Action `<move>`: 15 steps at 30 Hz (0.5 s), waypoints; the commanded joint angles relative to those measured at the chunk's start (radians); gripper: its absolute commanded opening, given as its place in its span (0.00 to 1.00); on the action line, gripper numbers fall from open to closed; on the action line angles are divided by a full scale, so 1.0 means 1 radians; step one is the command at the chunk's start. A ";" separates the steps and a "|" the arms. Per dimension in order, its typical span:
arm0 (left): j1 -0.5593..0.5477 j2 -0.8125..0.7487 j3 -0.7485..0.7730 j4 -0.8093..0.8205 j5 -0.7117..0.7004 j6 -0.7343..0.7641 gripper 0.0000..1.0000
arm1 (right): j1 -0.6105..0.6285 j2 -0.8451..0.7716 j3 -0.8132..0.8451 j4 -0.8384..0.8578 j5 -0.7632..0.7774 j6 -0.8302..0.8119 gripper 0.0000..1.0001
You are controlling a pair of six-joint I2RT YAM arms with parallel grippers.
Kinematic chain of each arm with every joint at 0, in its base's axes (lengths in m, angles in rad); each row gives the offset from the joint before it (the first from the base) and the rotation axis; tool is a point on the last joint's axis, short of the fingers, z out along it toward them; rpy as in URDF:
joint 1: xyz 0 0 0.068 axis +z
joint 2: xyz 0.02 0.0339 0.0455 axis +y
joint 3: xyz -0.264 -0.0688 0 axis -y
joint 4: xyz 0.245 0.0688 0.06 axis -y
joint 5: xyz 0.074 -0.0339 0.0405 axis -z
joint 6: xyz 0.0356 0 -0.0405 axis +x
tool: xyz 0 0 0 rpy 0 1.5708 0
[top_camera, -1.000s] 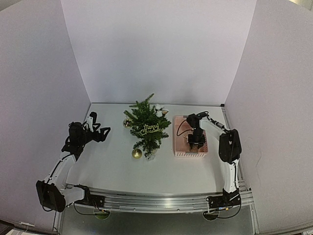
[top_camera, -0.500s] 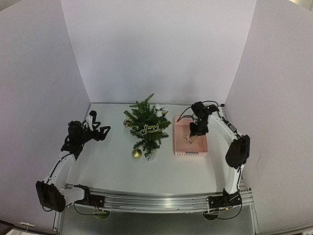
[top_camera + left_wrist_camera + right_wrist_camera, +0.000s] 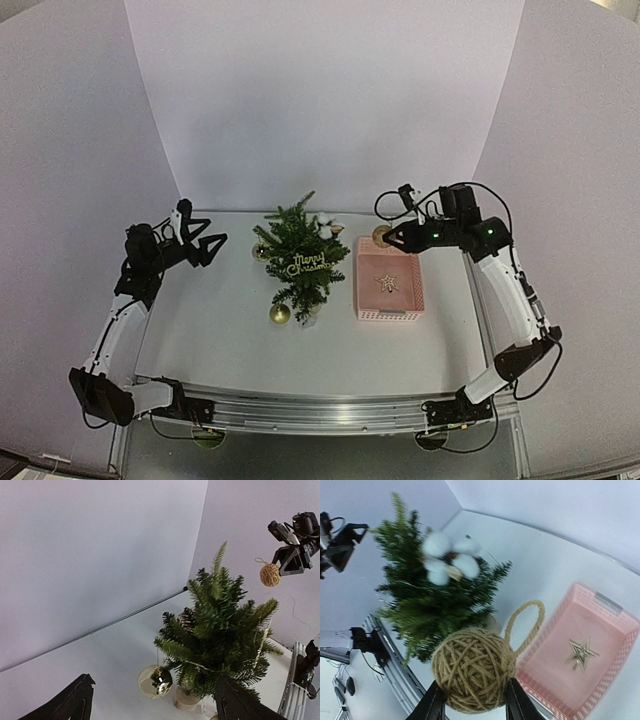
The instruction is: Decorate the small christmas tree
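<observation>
**A:** The right gripper (image 3: 474, 702) has both fingers clamped on the lower flanks of a twine ball (image 3: 472, 672), and the ball's loop (image 3: 525, 625) sticks up free. What worries you?

**B:** The hold sits low on a round, springy thing (twine gives under pressure). I judge it could squirt out on the way to the small christmas tree (image 3: 300, 262). The tree stands mid-table, and the ball hangs in the air to its right, about level with its top.

**A:** And at the tree itself?

**B:** The loop is small and the branch tips look soft. If the loop misses a tip, the ball drops beside the tree. A hard push could tip the tree on its small pale base (image 3: 186, 700), or knock the cotton bolls (image 3: 447, 560) on the side of the tree facing the ball.

**A:** The pink basket (image 3: 390, 315)?

**B:** It sits just right of the tree with a pale gold star (image 3: 388, 282) in it. I don't think it's in the way.

**A:** The left gripper (image 3: 155, 707)?

**B:** Its fingers are wide apart and hold nothing. It is well off to the tree's left, probably too far to steady it.
</observation>
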State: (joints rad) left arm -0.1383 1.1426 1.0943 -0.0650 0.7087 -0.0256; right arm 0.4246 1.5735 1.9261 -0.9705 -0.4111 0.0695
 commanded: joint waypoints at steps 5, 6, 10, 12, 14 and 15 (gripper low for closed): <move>-0.015 0.124 0.233 0.038 0.320 -0.095 0.82 | 0.145 -0.055 -0.025 0.397 -0.301 0.077 0.36; -0.025 0.144 0.265 0.017 0.333 -0.095 0.82 | 0.162 -0.039 -0.014 0.430 -0.319 0.086 0.36; -0.076 0.198 0.380 -0.089 0.377 -0.086 0.81 | 0.250 0.038 0.055 0.483 -0.359 0.090 0.36; -0.107 0.211 0.406 -0.113 0.407 -0.081 0.81 | 0.289 0.078 0.090 0.497 -0.375 0.087 0.36; -0.142 0.217 0.416 -0.131 0.439 -0.054 0.82 | 0.323 0.131 0.124 0.504 -0.386 0.082 0.36; -0.161 0.222 0.423 -0.154 0.450 -0.031 0.83 | 0.338 0.154 0.147 0.506 -0.389 0.080 0.36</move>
State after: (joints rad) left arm -0.2307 1.3501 1.4499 -0.1352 1.0482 -0.1027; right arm 0.6956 1.6325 1.9948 -0.5441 -0.7317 0.1474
